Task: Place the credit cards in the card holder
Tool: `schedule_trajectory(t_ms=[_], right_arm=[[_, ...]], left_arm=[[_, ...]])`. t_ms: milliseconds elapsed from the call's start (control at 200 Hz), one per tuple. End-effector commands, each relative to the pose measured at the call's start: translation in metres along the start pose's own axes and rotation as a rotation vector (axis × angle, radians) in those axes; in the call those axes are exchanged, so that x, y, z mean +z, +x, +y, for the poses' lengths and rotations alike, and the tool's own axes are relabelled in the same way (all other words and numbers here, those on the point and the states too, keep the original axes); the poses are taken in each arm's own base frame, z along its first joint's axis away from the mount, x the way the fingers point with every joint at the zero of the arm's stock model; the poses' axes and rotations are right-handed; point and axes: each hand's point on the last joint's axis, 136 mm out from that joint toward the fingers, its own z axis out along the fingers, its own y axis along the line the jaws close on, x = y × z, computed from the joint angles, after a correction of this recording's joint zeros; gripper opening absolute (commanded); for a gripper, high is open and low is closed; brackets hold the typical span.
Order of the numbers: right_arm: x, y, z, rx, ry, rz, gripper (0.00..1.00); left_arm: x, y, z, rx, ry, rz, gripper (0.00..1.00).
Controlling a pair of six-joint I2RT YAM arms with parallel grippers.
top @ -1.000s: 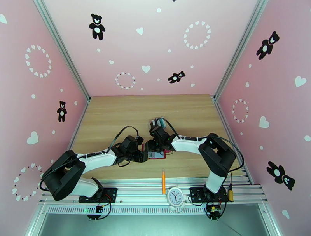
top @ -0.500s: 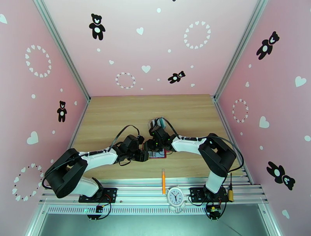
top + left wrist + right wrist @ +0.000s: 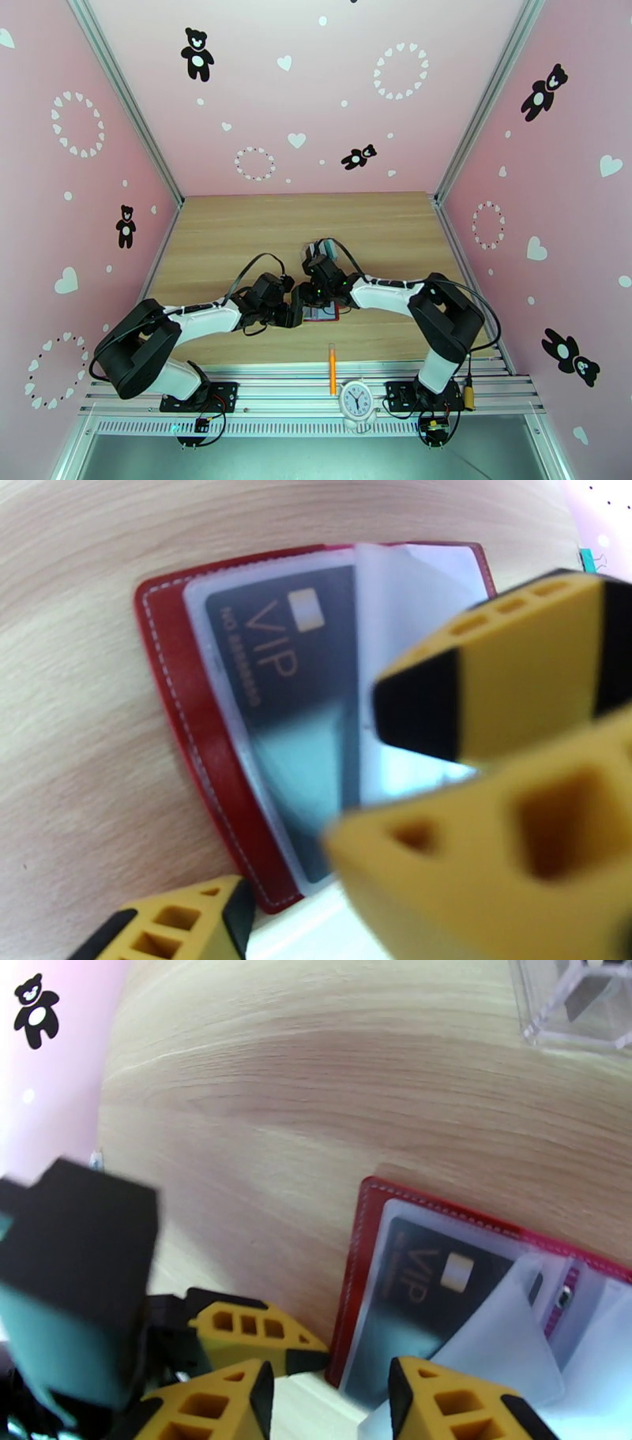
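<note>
Pink walls with black bears and white hearts close in your wooden surface on three sides. Nearest you, a small clock stands at the metal rail between the two arm bases. An orange pen lies just left of it, pointing away from you, with its far end on the wood.

Past that, your two arms reach inward and meet over the middle of the surface. The wallet lies open and flat on the wood right under both wrists. From the left wrist you see red leather with white stitching. A dark card marked VIP, with a gold chip, sits inside the clear pocket by the wallet's outer edge. A clear leaf next to that pocket is turned up at an angle.

Your left jaws stand apart. One finger is just beside the wallet's near corner, and the other is blurred, close over the pockets. They grip nothing.

Your right jaws stand apart too, about half spread. One finger is at the raised leaf, but you cannot tell whether it touches it.

Beyond the wallet, apart from it, a clear plastic rack stands on the wood.
</note>
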Motion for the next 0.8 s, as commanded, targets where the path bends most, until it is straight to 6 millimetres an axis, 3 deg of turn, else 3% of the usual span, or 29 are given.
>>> schedule_trajectory(t_ms=[0,170,325,796], right_arm=[[-0.027,-0.013,0.014,-0.033,-0.016,-0.048,0.46],[-0.048,-0.015,-0.004,-0.011,0.022,-0.083,0.49],[-0.049,-0.010,-0.021,0.013,0.050,-0.074,0.49],[-0.045,-0.008,-0.027,0.012,0.047,-0.073,0.48]], left_arm=[[0.009,0.015,0.025,-0.017,-0.101,0.049,0.55],[0.009,0.015,0.025,-0.016,-0.104,0.048,0.55],[0.002,0.010,0.025,-0.013,-0.112,0.020,0.54],[-0.043,-0.018,0.034,-0.054,-0.146,-0.158,0.51]])
